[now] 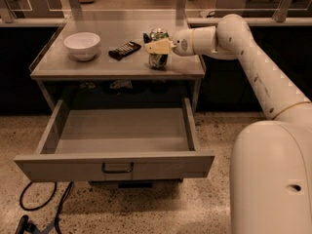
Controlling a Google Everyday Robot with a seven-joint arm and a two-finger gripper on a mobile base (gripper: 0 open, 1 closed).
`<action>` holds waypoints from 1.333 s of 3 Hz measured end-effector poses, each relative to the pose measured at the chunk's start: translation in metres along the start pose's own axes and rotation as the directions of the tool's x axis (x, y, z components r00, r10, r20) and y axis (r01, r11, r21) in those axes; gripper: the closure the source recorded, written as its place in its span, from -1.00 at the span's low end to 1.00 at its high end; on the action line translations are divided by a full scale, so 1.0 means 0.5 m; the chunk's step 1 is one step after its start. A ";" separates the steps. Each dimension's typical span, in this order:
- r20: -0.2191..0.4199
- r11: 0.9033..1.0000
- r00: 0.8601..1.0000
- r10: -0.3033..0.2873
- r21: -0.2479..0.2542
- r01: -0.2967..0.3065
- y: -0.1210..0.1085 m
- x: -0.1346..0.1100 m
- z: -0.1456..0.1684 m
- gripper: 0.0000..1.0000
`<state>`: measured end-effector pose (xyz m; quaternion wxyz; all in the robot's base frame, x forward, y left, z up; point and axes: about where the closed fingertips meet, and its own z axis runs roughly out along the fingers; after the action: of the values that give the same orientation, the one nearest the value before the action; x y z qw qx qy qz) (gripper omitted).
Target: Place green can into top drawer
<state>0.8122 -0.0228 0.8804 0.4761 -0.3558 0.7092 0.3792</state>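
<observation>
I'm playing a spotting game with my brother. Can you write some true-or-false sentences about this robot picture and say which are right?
1. The top drawer is pulled open. True.
2. The green can is inside the drawer. False: it stands on the table.
3. The robot's hand is up at the green can. True.
4. The white bowl is on the floor. False: it sits on the table too.
5. A black object lies between the bowl and the can. True.
</observation>
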 end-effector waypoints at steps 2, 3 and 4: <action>-0.054 0.989 0.997 -0.055 -0.142 0.047 0.211 0.013 -0.214 1.00; -0.132 0.980 0.980 -0.147 -0.156 0.126 0.337 0.060 -0.353 1.00; -0.172 0.985 0.980 -0.105 -0.156 0.078 0.352 0.125 -0.373 1.00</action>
<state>0.5657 -0.1146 0.9045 0.3994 -0.4551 0.7019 0.3750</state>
